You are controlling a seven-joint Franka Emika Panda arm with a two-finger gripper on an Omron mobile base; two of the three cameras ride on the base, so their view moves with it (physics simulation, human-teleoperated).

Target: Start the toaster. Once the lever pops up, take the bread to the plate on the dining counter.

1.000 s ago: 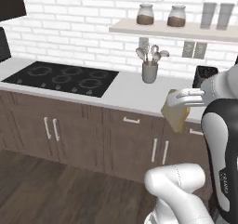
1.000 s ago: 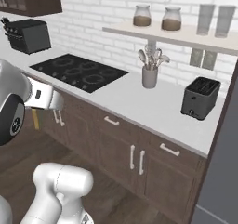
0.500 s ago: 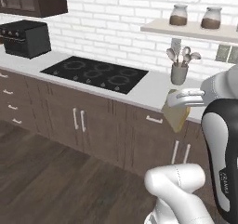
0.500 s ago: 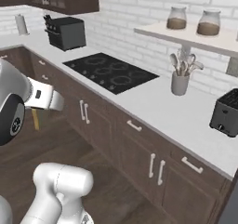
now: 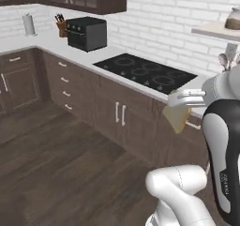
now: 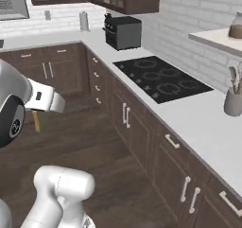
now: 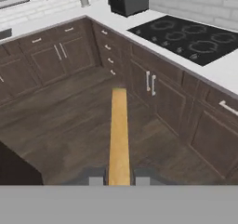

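My gripper [image 5: 186, 100] is shut on the bread [image 5: 177, 118], a tan slice that hangs below the fingers, held out in front of the lower cabinets. In the hand view the bread [image 7: 119, 137] shows edge-on as a narrow yellow strip rising from between the two fingertips [image 7: 96, 178] of the gripper [image 7: 119, 179]. From the right base camera a small corner of the bread [image 6: 36, 121] peeks out under the white hand. The toaster, the plate and the dining counter are out of view.
A white worktop [image 5: 84, 56] runs along the brick wall with a black cooktop [image 5: 146, 73], a black countertop oven [image 5: 86, 33], a knife block [image 5: 59, 26] and a utensil cup [image 6: 233, 100]. Dark cabinets [image 7: 158, 90] stand below. Open wooden floor [image 5: 56, 159] lies to the left.
The whole picture has slid right, so the camera moved with the base. The toaster has left the right base view and the corner cabinets came in. The bread stays in the gripper.
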